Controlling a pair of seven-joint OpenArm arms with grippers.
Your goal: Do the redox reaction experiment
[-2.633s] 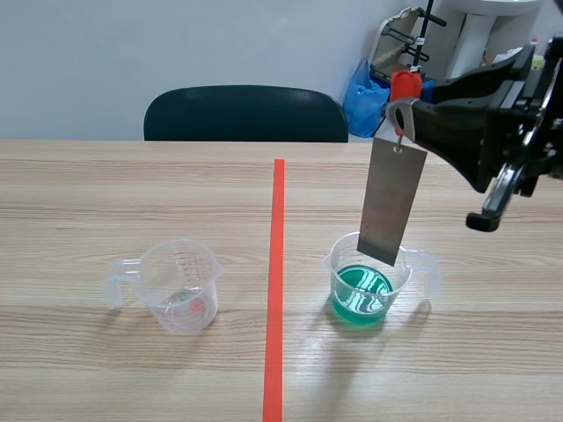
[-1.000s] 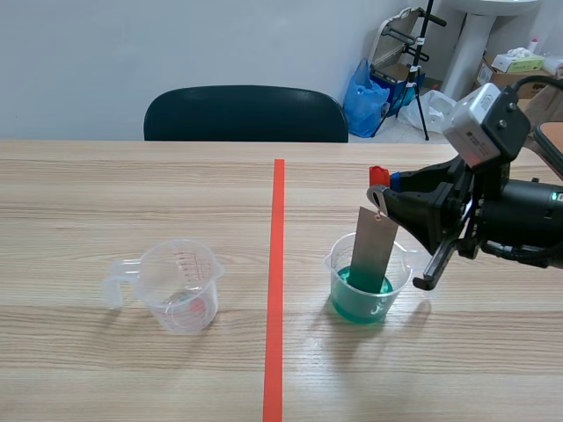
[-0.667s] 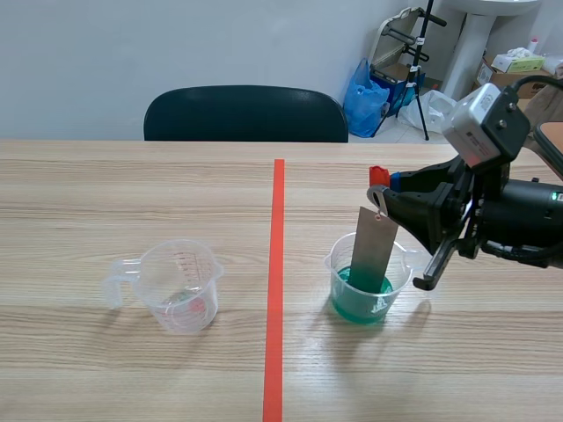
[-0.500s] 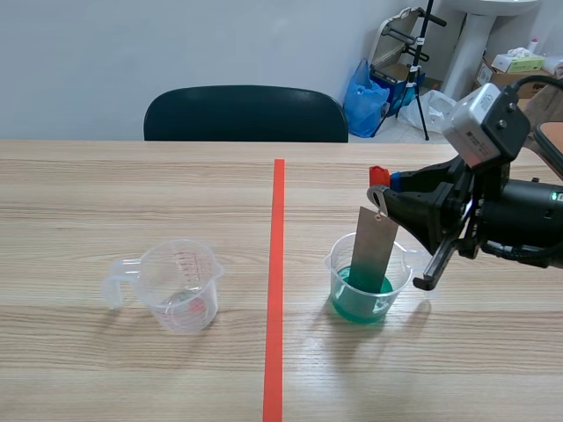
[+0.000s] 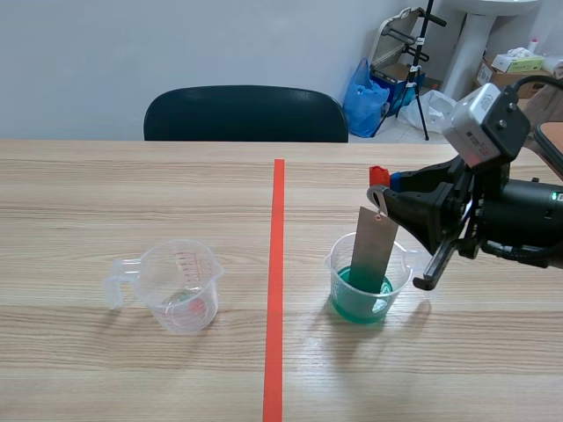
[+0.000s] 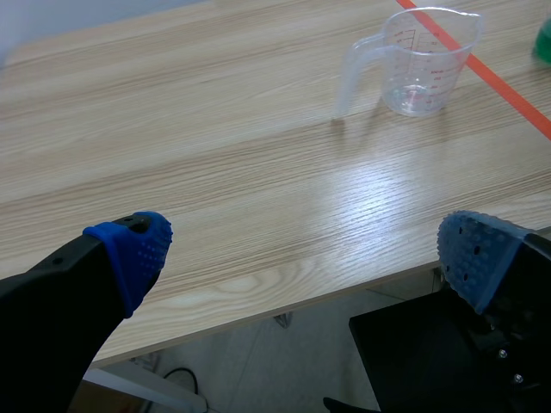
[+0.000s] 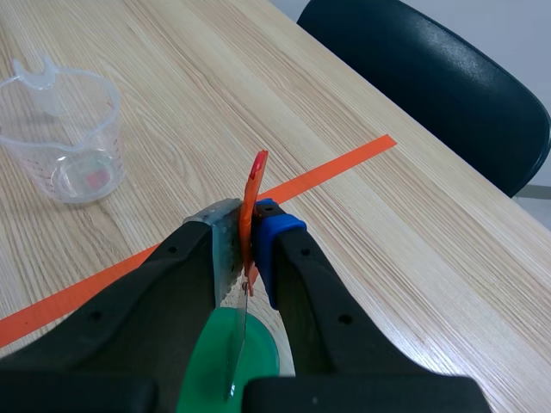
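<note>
Right gripper (image 5: 385,197): pads pressed together on the red tab (image 7: 253,200) at the top of the metal strip (image 5: 373,251), pinching it. I judge the tab is the handle of choice because it puts the pads clear of the liquid and lets the strip hang free below them.

Strip: slightly tilted, with its lower end inside the beaker (image 5: 403,271) and dipped into the green liquid (image 5: 352,303); the upper part stands above the rim. I cannot tell whether it touches the bottom.

Beaker: on the table (image 5: 132,193), just right of the tape line (image 5: 276,264), directly under the gripper.

Empty cup (image 6: 422,56): left of the tape, well apart from the beaker. A faint red shows at its base; I cannot tell whether it is print or residue.

Left gripper (image 6: 301,249): fingers spread wide with nothing between them. It is parked off the near table edge, well back from the cup, which I read as out of the way.

My read is that the soak step is in hand. Risk: dragging the strip sideways against the rim could tip the light beaker, so any lift should go straight up.
</note>
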